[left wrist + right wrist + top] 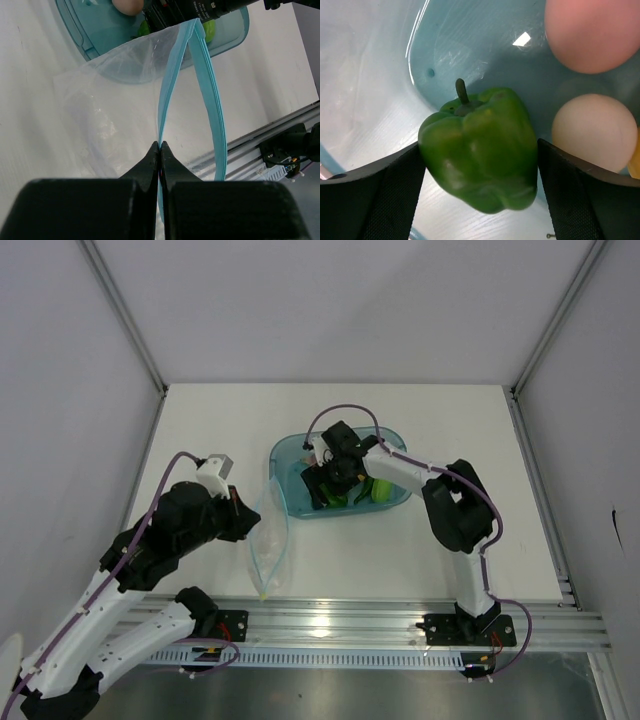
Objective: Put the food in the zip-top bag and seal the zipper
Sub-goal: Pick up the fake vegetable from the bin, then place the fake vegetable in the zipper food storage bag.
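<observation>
Pinching the teal zipper (166,95) in closed jaws, the left gripper (160,146) holds the zip-top bag (268,545) up above the tabletop (220,430), left of the tray (285,455). Inside the tray, the right gripper (479,165) has its jaws wide around the green pepper (475,135), beside the pink ball (592,32) and cream egg (592,130).

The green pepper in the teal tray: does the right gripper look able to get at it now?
Probably yes. The right gripper is down in the tray, its fingers flanking the green pepper; nothing lies between, and the pink ball and cream egg sit aside.
</observation>
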